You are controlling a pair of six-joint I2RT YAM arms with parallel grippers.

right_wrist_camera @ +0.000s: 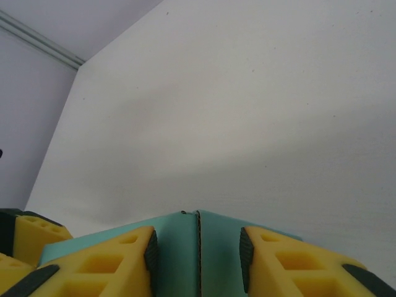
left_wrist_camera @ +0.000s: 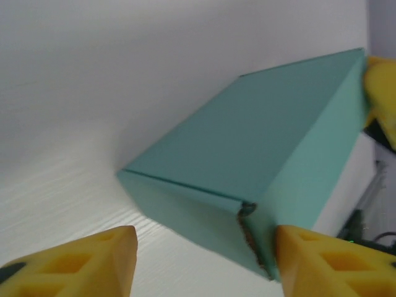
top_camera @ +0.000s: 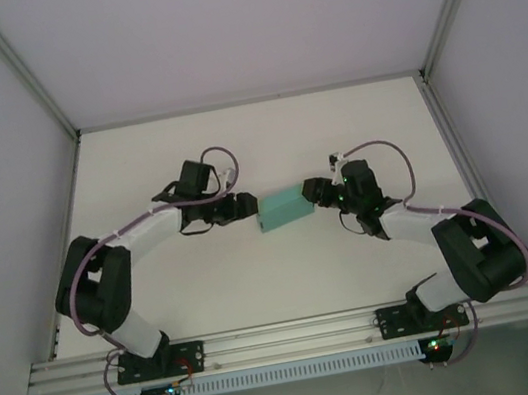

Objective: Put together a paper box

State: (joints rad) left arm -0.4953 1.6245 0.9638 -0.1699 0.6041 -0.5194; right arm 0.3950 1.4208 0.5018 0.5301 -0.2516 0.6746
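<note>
Where the two arms meet on the flat white table (top_camera: 254,138), the left gripper (top_camera: 250,207) is spread wide at one end of the small teal-green card paper box (top_camera: 284,208). The right gripper (top_camera: 312,191) straddles the opposite, seamed end; I cannot tell whether it clamps.

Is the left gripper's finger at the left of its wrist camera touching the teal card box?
Apart. The left wrist view shows bare white table between that yellow finger of the left gripper and the teal-green card box.
</note>
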